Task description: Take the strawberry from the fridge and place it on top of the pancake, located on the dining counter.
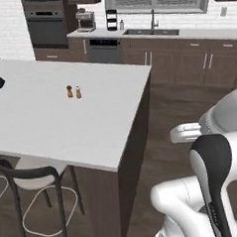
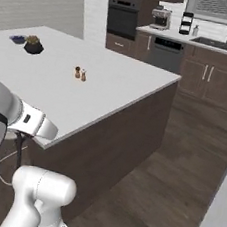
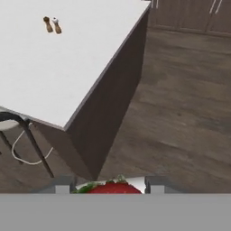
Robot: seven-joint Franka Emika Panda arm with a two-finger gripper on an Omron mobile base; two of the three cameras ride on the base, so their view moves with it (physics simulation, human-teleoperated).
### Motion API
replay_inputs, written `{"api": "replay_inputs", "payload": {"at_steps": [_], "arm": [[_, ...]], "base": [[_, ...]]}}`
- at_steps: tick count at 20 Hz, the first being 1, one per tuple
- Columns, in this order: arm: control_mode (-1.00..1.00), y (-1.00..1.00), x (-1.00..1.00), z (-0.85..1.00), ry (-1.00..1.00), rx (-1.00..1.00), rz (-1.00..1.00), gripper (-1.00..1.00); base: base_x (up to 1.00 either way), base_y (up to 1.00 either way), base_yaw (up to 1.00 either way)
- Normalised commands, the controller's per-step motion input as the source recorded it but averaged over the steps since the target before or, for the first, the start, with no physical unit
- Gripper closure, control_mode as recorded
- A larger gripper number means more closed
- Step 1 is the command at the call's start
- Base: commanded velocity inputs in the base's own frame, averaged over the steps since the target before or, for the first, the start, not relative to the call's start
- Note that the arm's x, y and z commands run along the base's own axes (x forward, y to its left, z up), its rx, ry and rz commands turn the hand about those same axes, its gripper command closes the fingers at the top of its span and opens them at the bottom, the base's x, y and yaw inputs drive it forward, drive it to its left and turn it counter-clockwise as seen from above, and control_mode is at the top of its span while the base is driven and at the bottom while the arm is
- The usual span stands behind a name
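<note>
Here gripper (image 3: 108,188) holds strawberry (image 3: 113,187) (leaves showing); stool (image 3: 18,131) beside dining counter (image 3: 54,67).

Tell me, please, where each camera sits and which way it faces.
Left base view: behind the arm to its left, looking forward and down over the counter toward the sink wall; the arm rises at lower right.
Right base view: behind the arm to its right, same counter and its dark bowl; the arm at lower left.
Hand view: on the hand, looking past the strawberry between the fingers at the counter's corner and the floor.
All three share the two shakers.
</note>
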Motion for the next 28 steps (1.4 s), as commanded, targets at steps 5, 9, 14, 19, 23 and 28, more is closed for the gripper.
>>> {"api": "replay_inputs", "payload": {"at_steps": [5,9,14,19,23,28], "arm": [[1.00,0.00,0.00,0.00,0.00,0.00,0.00,1.00],[1.00,0.00,0.00,0.00,0.00,0.00,0.00,1.00],[1.00,0.00,0.00,0.00,0.00,0.00,0.00,1.00],[1.00,0.00,0.00,0.00,0.00,0.00,0.00,1.00],[1.00,0.00,0.00,0.00,0.00,0.00,0.00,1.00],[1.00,0.00,0.00,0.00,0.00,0.00,0.00,1.00]], "base": [[-0.27,1.00,0.33],[-0.01,1.00,0.19],[0.11,1.00,0.05],[0.19,1.00,0.00],[0.25,1.00,0.00],[0.35,1.00,-0.02]]}}
